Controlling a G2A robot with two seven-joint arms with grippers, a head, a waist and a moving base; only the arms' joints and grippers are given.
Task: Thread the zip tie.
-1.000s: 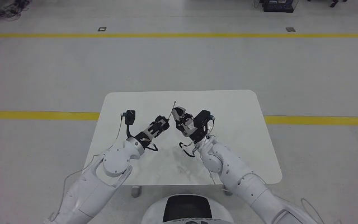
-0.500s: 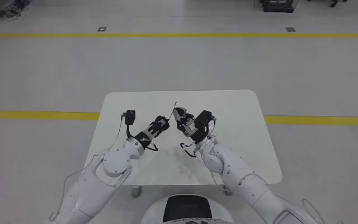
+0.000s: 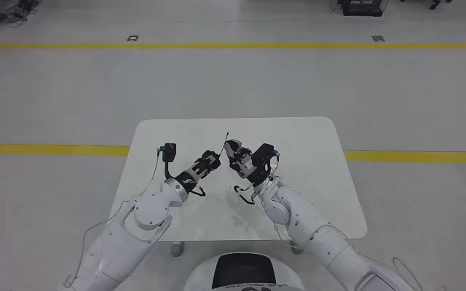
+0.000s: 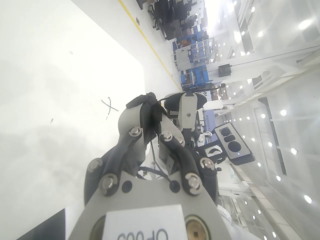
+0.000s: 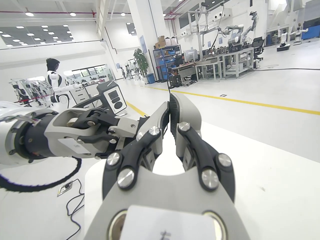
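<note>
**Zip tie held upright between two closed hands**

Top view: the left hand and the right hand meet tip to tip above the middle of the white bench. One black zip tie rises from the point where they meet. Its long axis runs away from the robot towards the far edge of the bench, with the free end leaning slightly to the right. Its lower end is hidden among the fingers.

Left wrist view: the fingers of the left hand are pressed together, dark pad against dark pad. Whether they pinch part of the tie is hard to make out. The right hand sits just beyond them, almost touching. Two thin black strips lie crossed on the bench, well apart from both hands, and are too small to name for certain.

Right wrist view: the right hand is pressed together on the zip tie. The thin strap stands straight out past the fingertips, and its tip is lost against the background. The left hand comes in from the side, its tips hidden behind a right finger.
</note>
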